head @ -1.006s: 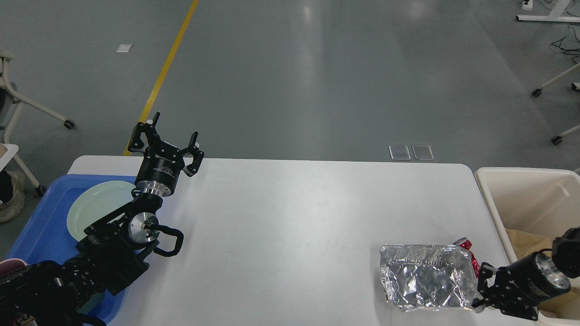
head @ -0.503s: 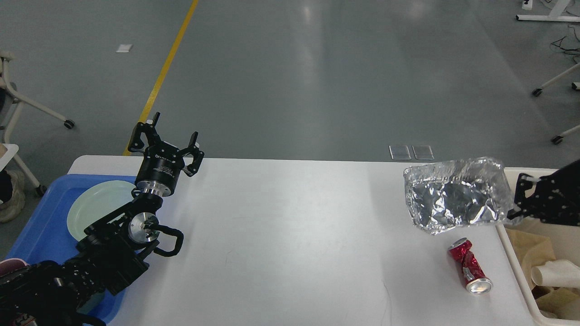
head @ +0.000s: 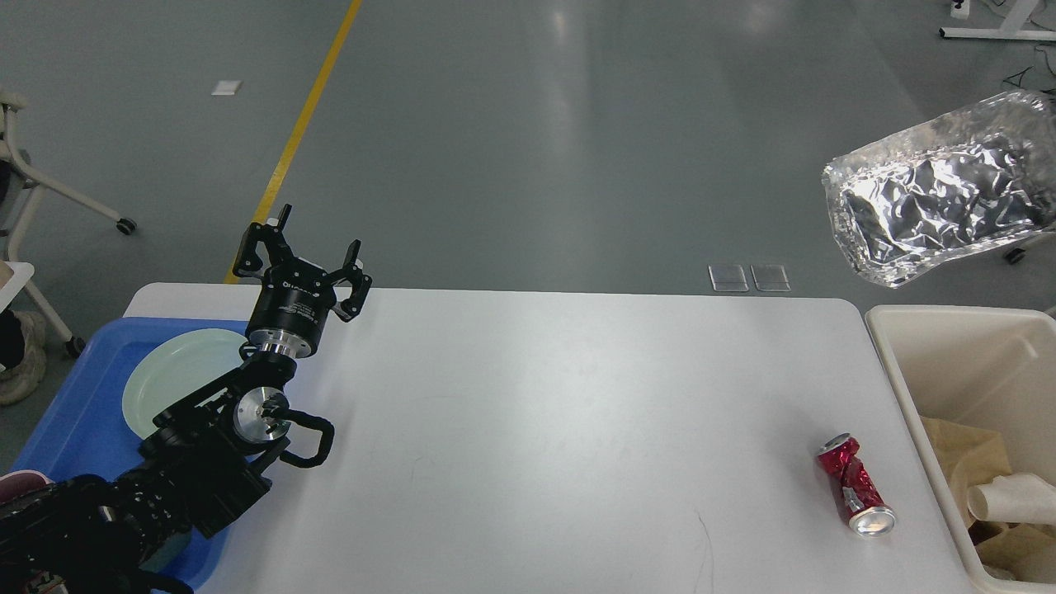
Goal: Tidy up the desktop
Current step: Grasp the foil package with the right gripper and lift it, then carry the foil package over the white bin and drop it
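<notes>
Across the view, the desktop (head: 528, 429) runs lengthwise left to right.

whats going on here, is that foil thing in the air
Yes. A crumpled silver foil tray is up in the air at the right edge of the head view, above the cream rectangular bin; the right gripper is out of view. A crushed red can lies on the white desktop near the bin. The left gripper hangs open and empty beside the blue plastic tray holding a pale green plate.
</notes>
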### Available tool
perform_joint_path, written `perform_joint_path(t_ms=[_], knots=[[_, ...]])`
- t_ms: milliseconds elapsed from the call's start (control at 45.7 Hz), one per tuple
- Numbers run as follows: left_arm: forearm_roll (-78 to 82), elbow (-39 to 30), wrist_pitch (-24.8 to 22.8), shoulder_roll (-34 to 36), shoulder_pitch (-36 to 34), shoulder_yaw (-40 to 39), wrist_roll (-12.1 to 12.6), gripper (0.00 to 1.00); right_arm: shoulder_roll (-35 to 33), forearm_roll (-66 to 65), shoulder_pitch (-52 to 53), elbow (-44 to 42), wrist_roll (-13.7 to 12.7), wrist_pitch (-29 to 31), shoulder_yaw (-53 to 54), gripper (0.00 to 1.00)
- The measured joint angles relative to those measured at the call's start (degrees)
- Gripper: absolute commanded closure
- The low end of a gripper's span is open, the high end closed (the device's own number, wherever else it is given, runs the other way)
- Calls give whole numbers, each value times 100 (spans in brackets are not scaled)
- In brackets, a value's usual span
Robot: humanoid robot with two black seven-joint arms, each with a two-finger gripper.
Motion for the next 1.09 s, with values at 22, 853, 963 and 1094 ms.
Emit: perform_joint_path(t_ms=[22, 853, 963, 1094], knots=[[0, 0, 0, 0, 0, 0, 0, 3, -38, 0, -51, -71, 0, 0, 2, 100], [0, 0, 0, 0, 0, 0, -1, 3, -687, 399, -4723, -1265, 7, -3860, 2335, 100], [0, 0, 0, 0, 0, 0, -1, 3, -613, 591, -5223, -1299, 18, -4260, 2763, 100], [1, 0, 0, 0, 0, -1, -1, 3, -330, 658, -5726, -1497, 34, -4654, 3093, 82]])
